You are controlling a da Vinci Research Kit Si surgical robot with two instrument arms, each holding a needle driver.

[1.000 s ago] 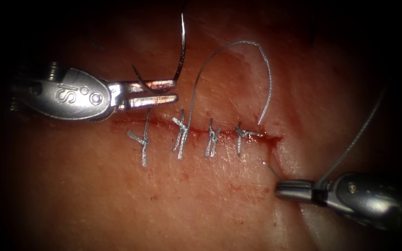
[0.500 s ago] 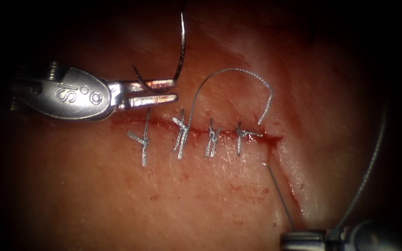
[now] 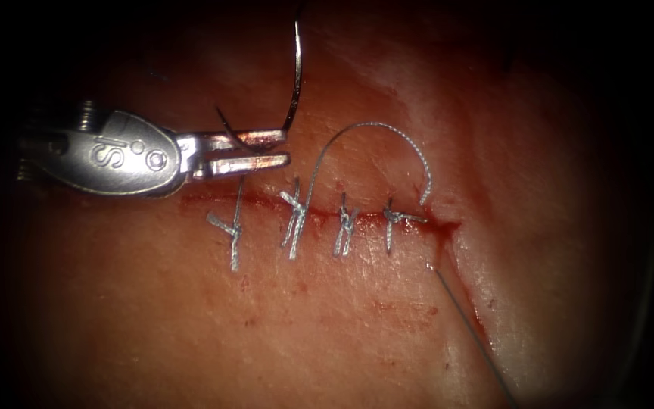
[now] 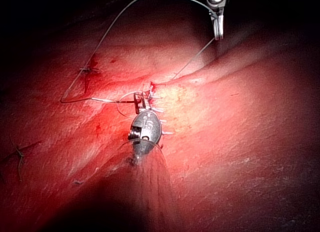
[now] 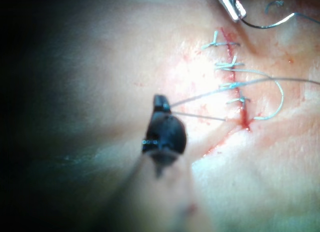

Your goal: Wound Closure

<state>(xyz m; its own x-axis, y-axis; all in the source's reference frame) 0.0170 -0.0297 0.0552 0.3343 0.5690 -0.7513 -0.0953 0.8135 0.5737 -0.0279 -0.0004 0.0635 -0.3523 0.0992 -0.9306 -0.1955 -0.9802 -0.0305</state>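
The tissue has a horizontal cut closed by several knotted stitches. My left tool lies above the cut's left end, jaws shut on the curved needle near one end. The needle stands up clear of the tissue. A thread loop arches above the stitches and enters the tissue at the cut's right end. The thread comes out below that end and runs off to the lower right. My right tool is shut on the thread. In the left wrist view the right tool holds it taut.
Red fluid pools at the right end of the cut and trails down along a crease. Cut thread tails stick out from the knots below the cut line.
My right tool has moved down and right out of the endoscope view, pulling thread through the tissue. The loop above the stitches has shrunk. The left tool and needle have stayed still.
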